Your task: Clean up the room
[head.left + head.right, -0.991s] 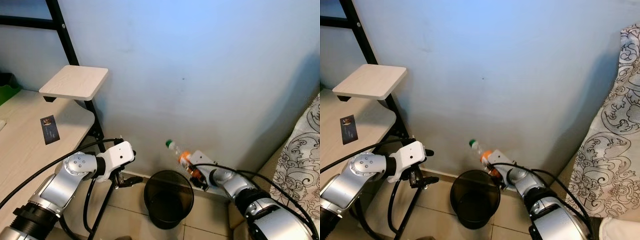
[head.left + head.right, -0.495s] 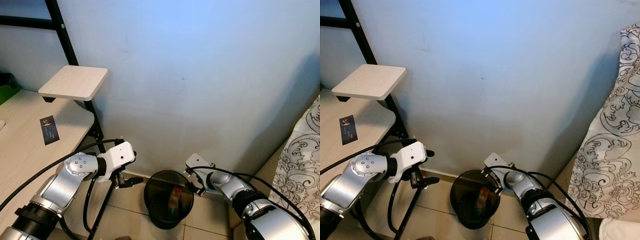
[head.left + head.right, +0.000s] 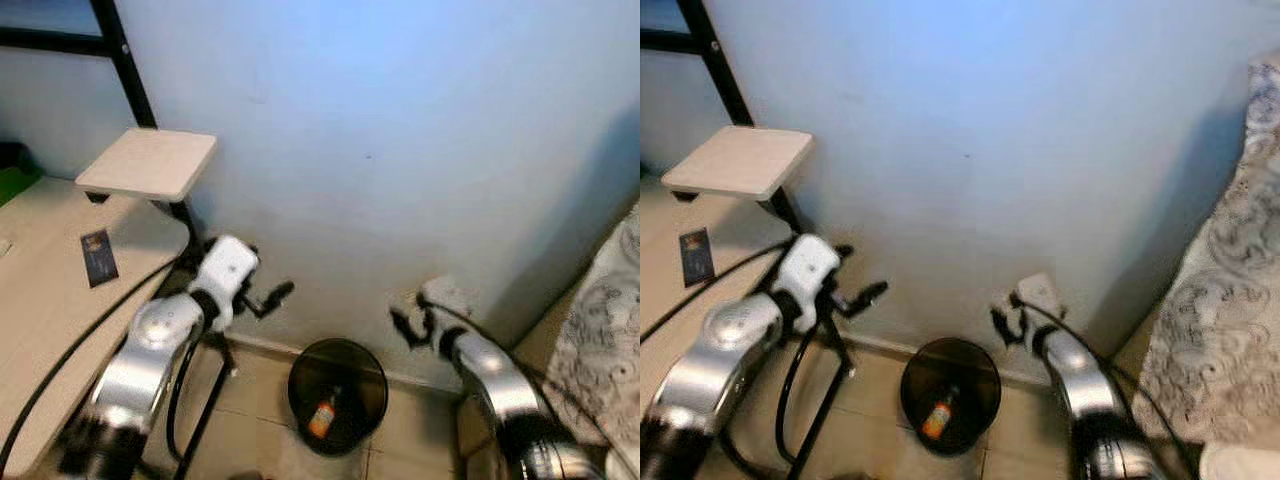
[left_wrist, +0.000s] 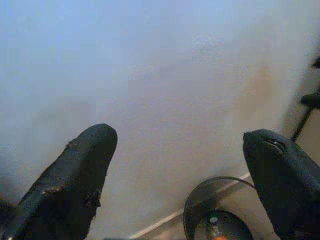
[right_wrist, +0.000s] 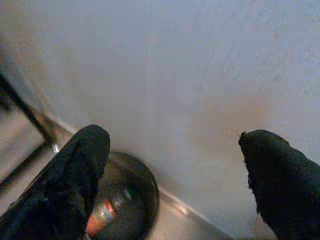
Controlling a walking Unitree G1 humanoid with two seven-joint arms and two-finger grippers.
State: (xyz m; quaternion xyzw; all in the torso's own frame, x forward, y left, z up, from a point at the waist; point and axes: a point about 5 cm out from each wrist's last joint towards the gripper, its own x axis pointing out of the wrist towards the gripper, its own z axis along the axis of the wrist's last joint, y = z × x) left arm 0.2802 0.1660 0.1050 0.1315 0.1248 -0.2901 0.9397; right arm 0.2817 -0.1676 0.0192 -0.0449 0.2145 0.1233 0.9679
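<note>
One bottle lies inside the black bin on the floor by the far wall, so it is binned. Right gripper hangs just right of the bin, fingers wide apart, empty. Left gripper likewise spread, empty, left of it.

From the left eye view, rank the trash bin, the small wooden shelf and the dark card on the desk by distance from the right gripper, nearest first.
From the right gripper:
1. Trash bin, just below it on the floor.
2. Small wooden shelf, across toward the robot's left, on the black frame.
3. Dark card, farther left on the desk.
</note>
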